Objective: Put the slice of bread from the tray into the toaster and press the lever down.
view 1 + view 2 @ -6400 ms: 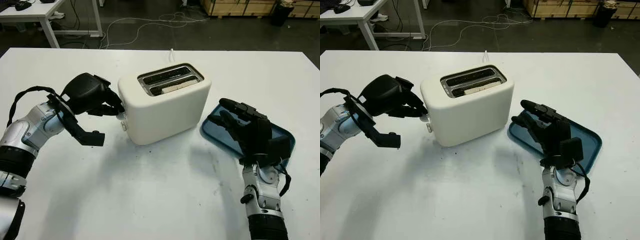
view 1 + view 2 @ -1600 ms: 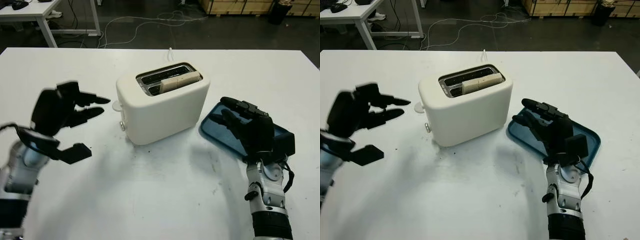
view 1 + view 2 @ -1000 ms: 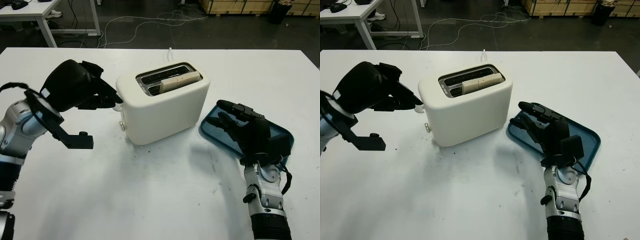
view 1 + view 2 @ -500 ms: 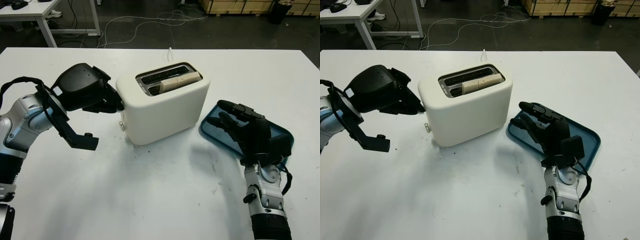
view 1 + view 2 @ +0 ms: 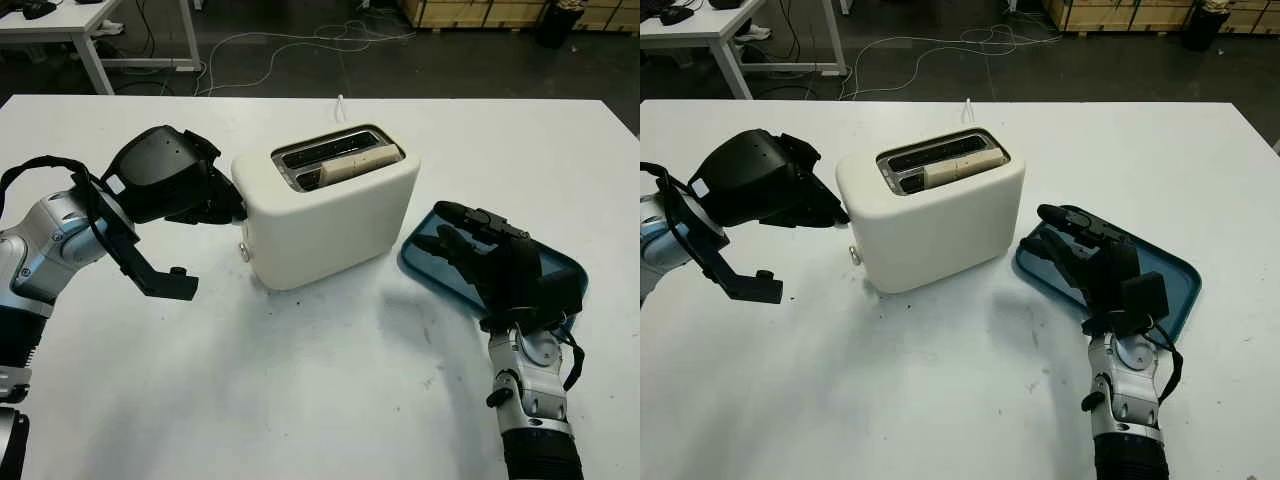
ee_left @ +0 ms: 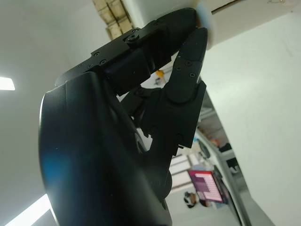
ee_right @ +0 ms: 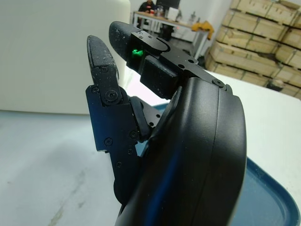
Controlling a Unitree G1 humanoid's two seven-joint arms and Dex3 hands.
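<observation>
While the slice of bread (image 5: 360,163) sits soft in the toaster (image 5: 330,205), my left hand (image 5: 205,195) clenches at its stiff, small lever (image 6: 205,21); I'd press its top; right hand (image 5: 497,262) released over the tray (image 5: 570,272).

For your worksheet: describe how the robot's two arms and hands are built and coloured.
Both hands, the left hand and the right hand, have glossy black shells and jointed black fingers with visible screws. The forearms are silver metal with ribbed black cuffs. Black cables loop along both wrists. A small green light glows on the right hand.
</observation>
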